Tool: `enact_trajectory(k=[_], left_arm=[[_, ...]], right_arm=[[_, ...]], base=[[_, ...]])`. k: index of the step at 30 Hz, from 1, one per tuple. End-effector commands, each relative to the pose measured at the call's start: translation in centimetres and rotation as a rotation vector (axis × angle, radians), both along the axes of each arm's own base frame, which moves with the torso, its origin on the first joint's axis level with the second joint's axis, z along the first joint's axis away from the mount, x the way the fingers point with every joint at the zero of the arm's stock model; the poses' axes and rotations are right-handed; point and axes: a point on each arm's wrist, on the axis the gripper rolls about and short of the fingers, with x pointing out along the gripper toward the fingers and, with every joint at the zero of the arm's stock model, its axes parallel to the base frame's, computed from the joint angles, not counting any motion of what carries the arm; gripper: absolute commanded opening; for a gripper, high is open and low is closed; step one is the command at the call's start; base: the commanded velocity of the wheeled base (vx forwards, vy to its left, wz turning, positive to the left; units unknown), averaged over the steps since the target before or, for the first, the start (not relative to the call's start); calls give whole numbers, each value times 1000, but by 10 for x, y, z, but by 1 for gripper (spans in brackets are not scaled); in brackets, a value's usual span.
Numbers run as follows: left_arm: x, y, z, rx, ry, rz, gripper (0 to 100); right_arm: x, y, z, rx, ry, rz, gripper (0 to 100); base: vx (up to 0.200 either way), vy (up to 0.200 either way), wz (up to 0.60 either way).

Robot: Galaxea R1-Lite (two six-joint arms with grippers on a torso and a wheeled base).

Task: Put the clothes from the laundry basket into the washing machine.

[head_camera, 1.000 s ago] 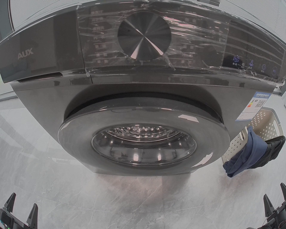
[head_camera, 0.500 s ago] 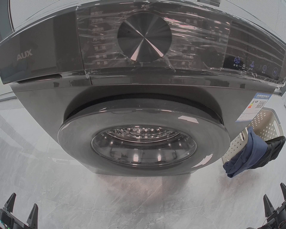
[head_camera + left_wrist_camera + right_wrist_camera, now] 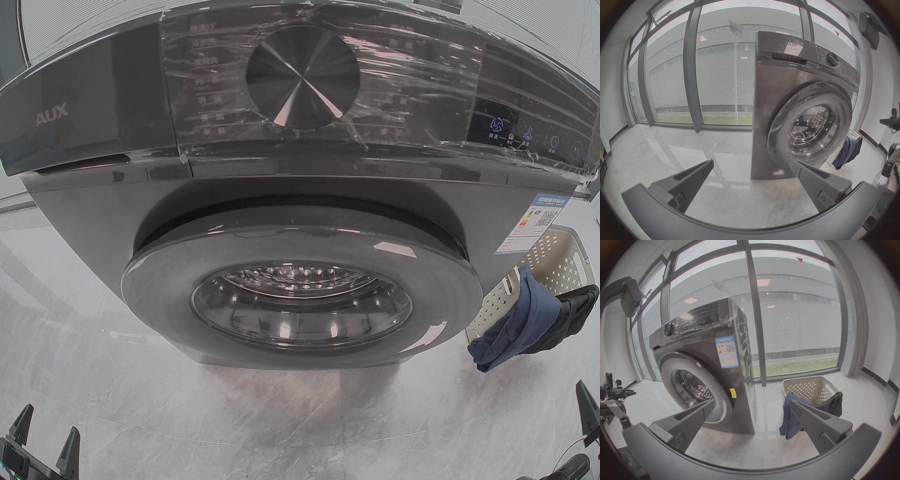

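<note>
So, my left gripper (image 3: 750, 162) and right gripper (image 3: 751, 404) gape wide.
Beside washing machine (image 3: 300, 206): laundry basket (image 3: 562, 253), blue and black clothes (image 3: 531, 319) draped over.

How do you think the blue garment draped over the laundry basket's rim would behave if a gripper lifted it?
The blue garment is probably floppy: it hangs in soft folds over the laundry basket rim. Pinched at one spot, it would likely sag and trail. It might also tug the black garment alongside, since the two seem to touch.
</note>
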Motion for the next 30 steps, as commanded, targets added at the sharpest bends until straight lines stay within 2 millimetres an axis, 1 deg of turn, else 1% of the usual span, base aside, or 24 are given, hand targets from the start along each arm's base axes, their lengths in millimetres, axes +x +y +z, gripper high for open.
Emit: enact_trajectory(k=[1, 4, 6, 9, 10, 11, 12, 13, 16, 17, 18, 19, 23, 25, 30], left_arm=[[0, 0, -4, 2, 5, -2, 100], [0, 0, -4, 2, 6, -1, 100], [0, 0, -4, 2, 5, -1, 100], [0, 0, -4, 2, 5, -2, 100], [0, 0, -4, 2, 5, -2, 100], [0, 0, -4, 2, 6, -1, 100], [0, 0, -4, 2, 6, -2, 100], [0, 0, -4, 2, 6, -2, 100], [0, 0, -4, 2, 5, -2, 100], [0, 0, -4, 2, 5, -2, 100], [0, 0, -4, 2, 5, -2, 100], [0, 0, -4, 0, 5, -1, 100], [0, 0, -4, 0, 5, -2, 100], [0, 0, -4, 0, 5, -1, 100], [0, 0, -4, 2, 5, -2, 100]], right_arm=[[39, 4, -30, -58, 371, 190, 100], [51, 7, -15, -67, 357, 243, 100], [65, 11, -3, -74, 347, 282, 100], [80, 17, 2, -87, 374, 330, 100], [80, 17, 2, -87, 374, 330, 100], [91, 23, 3, -92, 389, 370, 100], [92, 24, 3, -93, 389, 376, 100], [103, 29, 5, -94, 394, 401, 100], [123, 37, 10, -82, 378, 413, 100], [126, 38, 10, -79, 374, 413, 100], [136, 42, 12, -73, 359, 413, 100], [142, 44, 14, -72, 340, 410, 100], [162, 51, 20, -76, 329, 413, 100], [167, 55, 22, -84, 327, 428, 100], [170, 71, 27, -96, 320, 508, 100]], base=[[0, 0, 0], [0, 0, 0], [0, 0, 0], [0, 0, 0], [0, 0, 0], [0, 0, 0], [0, 0, 0], [0, 0, 0], [0, 0, 0], [0, 0, 0], [0, 0, 0], [0, 0, 0], [0, 0, 0], [0, 0, 0], [0, 0, 0]])
